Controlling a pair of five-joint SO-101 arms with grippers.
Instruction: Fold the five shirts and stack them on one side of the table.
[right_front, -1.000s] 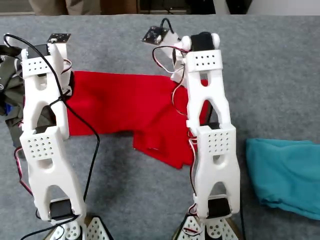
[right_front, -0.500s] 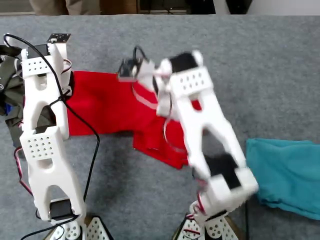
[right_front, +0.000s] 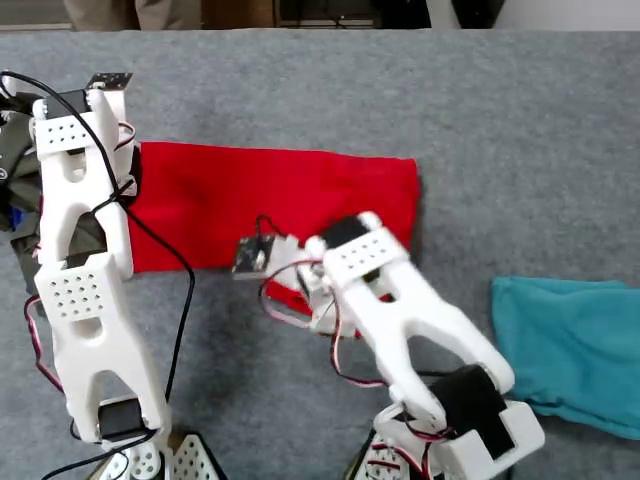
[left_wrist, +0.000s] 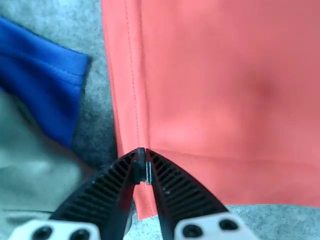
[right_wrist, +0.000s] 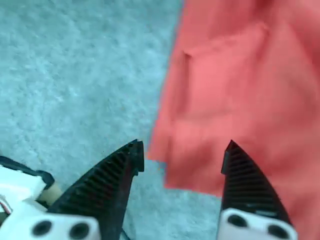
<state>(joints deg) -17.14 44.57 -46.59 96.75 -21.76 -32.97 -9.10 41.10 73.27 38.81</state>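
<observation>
The grey desk (right_front: 520, 110) looks like a surface that will drag at fabric. So for the step I judge to be in hand, the next fold of the red shirt (right_front: 300, 195), I want the cloth to travel as one sheet and not get pulled from one end. The left fingers (left_wrist: 125, 177) are shut just over the shirt's left hem. I would have them grip it as the anchor and raise them no more than the other side rises. The right fingers (right_wrist: 117, 172) hang spread wide over the near edge, one tip above cloth and one above bare desk. I would lower them to straddle that edge, catch every layer of the loose flap, then carry it toward the far edge with the hems parallel. A black cable (right_front: 170, 245) crosses the near left corner and could snag, so I'd watch it.

The red shirt lies left of centre as a long flat band running left to right. It is smooth on top, with a rumpled flap poking out on its near side by the right arm. A teal shirt (right_front: 570, 345) sits folded at the near right, well apart. Just beside the left hem lie a blue garment (left_wrist: 45, 95) and an olive garment (left_wrist: 30, 175).
</observation>
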